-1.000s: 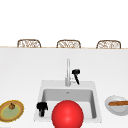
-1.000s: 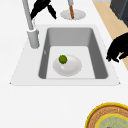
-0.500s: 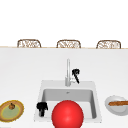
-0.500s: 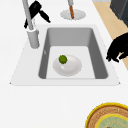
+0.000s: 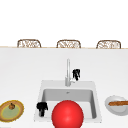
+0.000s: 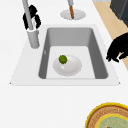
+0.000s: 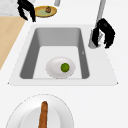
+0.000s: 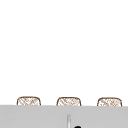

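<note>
Facing the sink (image 5: 40, 88) from the front, I see my right hand (image 5: 76, 74) hanging just right of the tall faucet (image 5: 67, 72), close behind its base, fingers curled downward with nothing between them that I can make out. My left hand (image 5: 41, 108) hovers over the sink's front left rim, fingers bent, holding nothing. A large red ball (image 5: 67, 114) sits in front of the basin and hides most of its floor. A yellow plate (image 5: 11, 110) with a small brown item lies on the counter at left; a white plate (image 5: 116, 105) with a brown stick-like food lies at right.

From the left side view, the right hand (image 6: 31, 18) sits behind the faucet (image 6: 30, 23), which rises straight up as the upright long axis; fingers hook around both sides of it, but whether they touch I cannot tell. The left hand (image 6: 118, 49) hovers at the opposite rim, well apart. A white bowl (image 6: 70, 67) in the basin holds a small green ball (image 6: 62, 59).

From the right side view, the right hand (image 7: 105, 31) stands just beside the faucet (image 7: 97, 27), clearly the nearer hand. The left hand (image 7: 25, 10) is cut off at the top edge.

In the upper view, a tip of the right hand (image 8: 77, 127) and the faucet (image 8: 68, 121) top peek in below three chair backs (image 8: 68, 101)
</note>
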### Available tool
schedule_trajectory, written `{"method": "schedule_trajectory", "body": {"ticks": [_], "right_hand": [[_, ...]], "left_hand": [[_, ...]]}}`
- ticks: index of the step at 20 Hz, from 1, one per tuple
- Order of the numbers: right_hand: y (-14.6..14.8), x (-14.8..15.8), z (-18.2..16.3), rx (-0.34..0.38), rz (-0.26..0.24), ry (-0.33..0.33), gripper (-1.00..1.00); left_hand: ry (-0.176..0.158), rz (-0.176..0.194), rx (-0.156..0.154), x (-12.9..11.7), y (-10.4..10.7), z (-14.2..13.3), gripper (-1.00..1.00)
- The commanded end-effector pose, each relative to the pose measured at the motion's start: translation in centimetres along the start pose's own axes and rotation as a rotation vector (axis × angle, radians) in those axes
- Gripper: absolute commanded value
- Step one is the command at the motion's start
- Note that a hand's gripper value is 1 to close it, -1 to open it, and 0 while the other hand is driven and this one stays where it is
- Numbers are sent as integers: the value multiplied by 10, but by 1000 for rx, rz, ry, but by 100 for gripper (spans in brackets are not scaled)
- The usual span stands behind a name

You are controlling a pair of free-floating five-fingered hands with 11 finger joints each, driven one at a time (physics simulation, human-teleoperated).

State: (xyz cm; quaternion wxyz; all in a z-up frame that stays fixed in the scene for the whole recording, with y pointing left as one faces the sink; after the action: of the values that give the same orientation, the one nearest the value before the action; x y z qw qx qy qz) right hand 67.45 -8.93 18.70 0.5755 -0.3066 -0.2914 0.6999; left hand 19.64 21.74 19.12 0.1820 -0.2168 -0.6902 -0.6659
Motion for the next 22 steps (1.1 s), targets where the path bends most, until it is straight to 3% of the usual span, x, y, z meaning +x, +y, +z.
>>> {"method": "schedule_trajectory", "body": {"ticks": [1,3,6,13,22], "right_hand": [[31,-19,-3,-23,-42,-41,100],[32,-21,-5,-73,-54,-75,100],[32,-20,-2,-86,-6,-141,100],[39,-26,-2,-185,34,-195,100],[44,-22,-8,-175,38,-188,100]], "left_hand": [[0,0,0,0,0,0,0],[0,0,0,0,0,0,0],[0,0,0,0,0,0,0],[0,0,0,0,0,0,0],[0,0,0,0,0,0,0]]}}
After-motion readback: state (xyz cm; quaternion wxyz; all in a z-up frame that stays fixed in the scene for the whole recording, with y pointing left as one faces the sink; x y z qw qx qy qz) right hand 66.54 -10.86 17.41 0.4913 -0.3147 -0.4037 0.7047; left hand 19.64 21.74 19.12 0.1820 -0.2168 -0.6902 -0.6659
